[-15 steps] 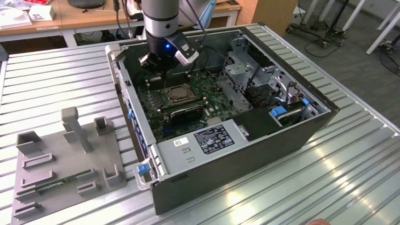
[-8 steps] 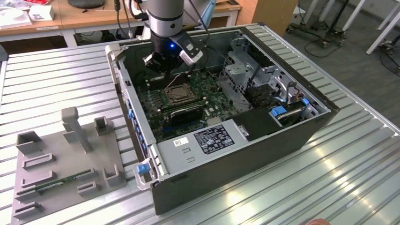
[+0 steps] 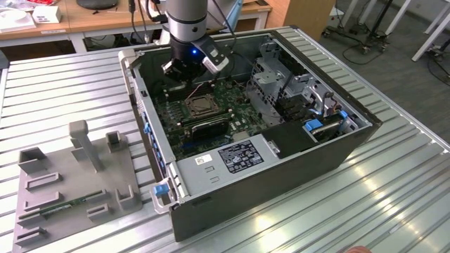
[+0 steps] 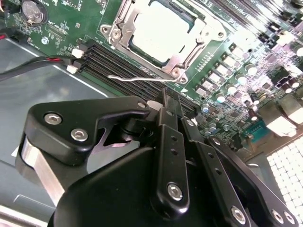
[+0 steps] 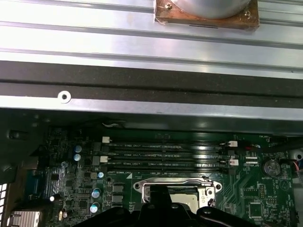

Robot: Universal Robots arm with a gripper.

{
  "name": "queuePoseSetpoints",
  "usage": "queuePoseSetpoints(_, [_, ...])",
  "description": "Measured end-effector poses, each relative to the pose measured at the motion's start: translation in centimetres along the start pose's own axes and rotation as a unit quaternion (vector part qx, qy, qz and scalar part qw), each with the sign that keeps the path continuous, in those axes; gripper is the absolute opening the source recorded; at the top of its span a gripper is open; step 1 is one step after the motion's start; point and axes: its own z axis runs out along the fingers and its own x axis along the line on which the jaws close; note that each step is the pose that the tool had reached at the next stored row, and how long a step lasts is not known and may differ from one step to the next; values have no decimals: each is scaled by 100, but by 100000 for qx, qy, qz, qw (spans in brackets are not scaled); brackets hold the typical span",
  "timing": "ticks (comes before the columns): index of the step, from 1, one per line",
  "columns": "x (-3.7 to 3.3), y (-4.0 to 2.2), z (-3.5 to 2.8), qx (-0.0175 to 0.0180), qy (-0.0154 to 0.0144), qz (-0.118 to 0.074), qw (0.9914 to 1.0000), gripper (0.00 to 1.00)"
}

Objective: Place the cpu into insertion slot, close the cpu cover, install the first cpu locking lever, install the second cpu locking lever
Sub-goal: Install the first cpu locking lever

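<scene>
Now, closest in the second wrist view, the gripper (image 4: 165, 100) is held just above the green motherboard (image 4: 222, 61), its tip aimed at the socket's near edge. It is closed, and nothing is seen carried in it.

Just beyond the tip, a thin wire locking lever (image 4: 130, 78) is stretched across the black memory slots (image 4: 113, 66). It appears to be unhooked, though that is hard to confirm, and that would explain why the gripper is parked beside it.

Next out comes the insertion slot (image 4: 176, 72). The cpu (image 4: 158, 28) is seated inside it, its pale top washed bright by the light, and the cpu cover (image 4: 189, 47) is folded flat over it, the chip framed in its window. Placing and covering are therefore judged done, with latching the step in hand.

Further back, in the exterior view, the arm (image 3: 186, 21) is lowered into the open computer case (image 3: 338, 142). The case is laid on its side on the ribbed metal table (image 3: 63, 95), so the board is turned upward for access. Farthest off, a grey fixture tray (image 3: 70, 184) is set on the exterior view's left.
</scene>
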Motion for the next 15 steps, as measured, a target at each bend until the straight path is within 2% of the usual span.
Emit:
queuePoseSetpoints(4, [-42, -4, 20, -903, -20, 65, 99996, 11])
queuePoseSetpoints(8, [-101, -10, 45, -992, -31, 84, 99995, 11])
queuePoseSetpoints(15, [-160, -19, 101, -1024, -25, 84, 99995, 11])
